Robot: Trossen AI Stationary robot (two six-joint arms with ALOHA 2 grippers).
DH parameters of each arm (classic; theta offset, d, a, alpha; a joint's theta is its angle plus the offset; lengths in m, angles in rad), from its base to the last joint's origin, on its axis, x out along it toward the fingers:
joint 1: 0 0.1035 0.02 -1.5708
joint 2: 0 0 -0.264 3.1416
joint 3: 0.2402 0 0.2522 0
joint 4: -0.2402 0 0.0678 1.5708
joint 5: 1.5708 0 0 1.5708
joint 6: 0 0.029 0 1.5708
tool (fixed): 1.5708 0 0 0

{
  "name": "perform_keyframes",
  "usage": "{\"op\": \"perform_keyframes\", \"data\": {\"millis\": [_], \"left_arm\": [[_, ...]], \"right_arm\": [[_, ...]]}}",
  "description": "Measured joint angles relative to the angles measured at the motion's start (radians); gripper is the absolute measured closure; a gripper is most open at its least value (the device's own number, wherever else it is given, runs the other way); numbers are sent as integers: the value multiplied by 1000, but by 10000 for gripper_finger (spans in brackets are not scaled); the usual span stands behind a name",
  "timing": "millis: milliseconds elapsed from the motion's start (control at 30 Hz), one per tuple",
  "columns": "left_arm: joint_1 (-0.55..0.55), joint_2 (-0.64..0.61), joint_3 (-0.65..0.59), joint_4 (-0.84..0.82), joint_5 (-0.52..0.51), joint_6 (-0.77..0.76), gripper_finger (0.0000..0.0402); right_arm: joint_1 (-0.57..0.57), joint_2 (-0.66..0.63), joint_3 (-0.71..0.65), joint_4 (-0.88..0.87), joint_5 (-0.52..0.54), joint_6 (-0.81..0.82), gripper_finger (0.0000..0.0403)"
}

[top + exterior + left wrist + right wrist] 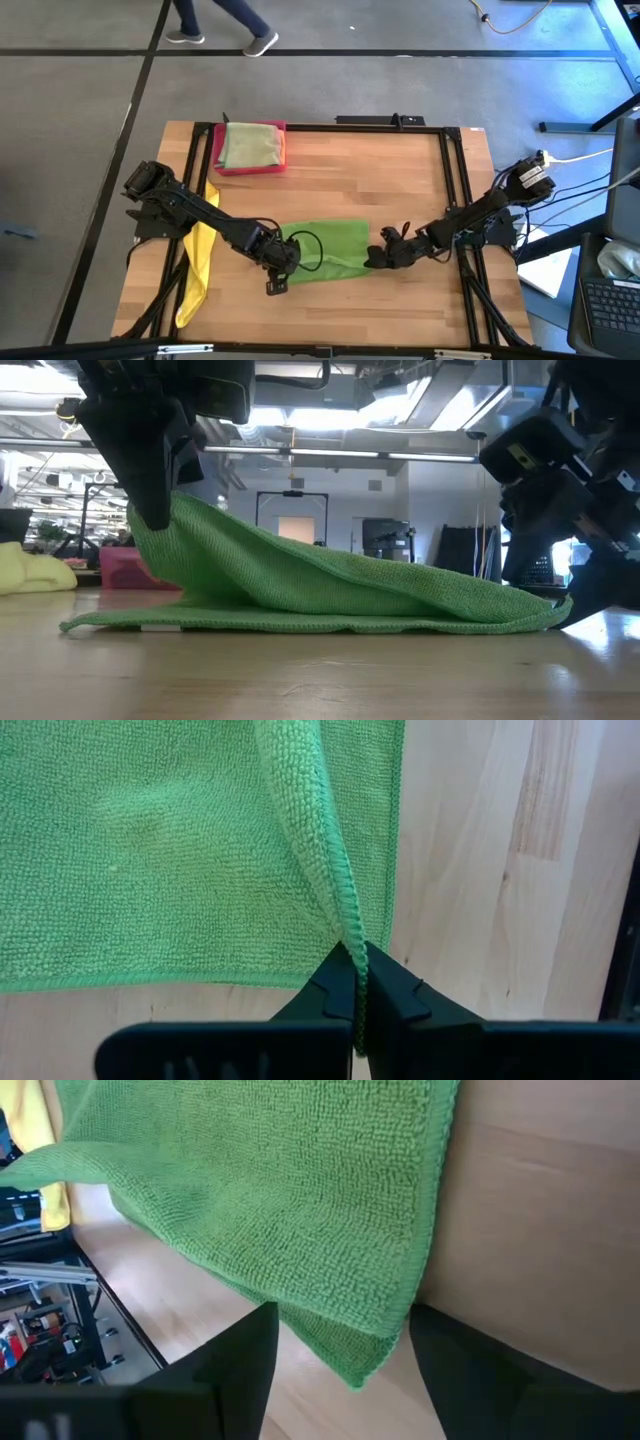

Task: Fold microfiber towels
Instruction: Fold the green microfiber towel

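Observation:
A bright green microfiber towel (pixel 325 250) lies at the table's middle near the front. Its lower layer rests flat on the wood, and an upper layer (pixel 300 570) slopes up toward the table's left. My left gripper (pixel 283 262) is shut on that raised end. At the towel's right end my right gripper (pixel 378 256) is open, its fingers on either side of the towel's corner (pixel 365 1370); I see no touch. A yellow towel (pixel 197 262) lies along the left frame rail. A folded pale olive towel (pixel 250 145) lies in the pink-red tray (pixel 217 150). My left gripper pinches the hemmed edge (pixel 350 935) of the green towel's upper layer between its two fingers, coming steeply from above. That edge is lifted clear of the table (pixel 160 525). From there the cloth slopes down slack toward the right end, which stays on the wood.
A black frame rail (pixel 450 180) runs around the work area. Bare wood (pixel 380 170) lies between the tray and the green towel. A person's feet (pixel 225 35) show on the floor beyond the far edge. Cables and a laptop (pixel 610 300) sit off the table's right.

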State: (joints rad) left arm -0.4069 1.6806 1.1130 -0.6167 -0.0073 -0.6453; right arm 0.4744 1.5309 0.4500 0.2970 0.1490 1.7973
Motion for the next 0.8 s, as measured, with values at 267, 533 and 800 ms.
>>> {"op": "perform_keyframes", "data": {"millis": [267,533,800], "left_arm": [[-2,0,0,2,2,0,401],[-2,0,0,2,2,0,401],[-2,0,0,2,2,1,401]], "right_arm": [[-1,-2,0,71,-1,-41,172],[-1,-3,0,97,-10,-52,172],[-34,-11,-1,98,-115,-137,180]]}}
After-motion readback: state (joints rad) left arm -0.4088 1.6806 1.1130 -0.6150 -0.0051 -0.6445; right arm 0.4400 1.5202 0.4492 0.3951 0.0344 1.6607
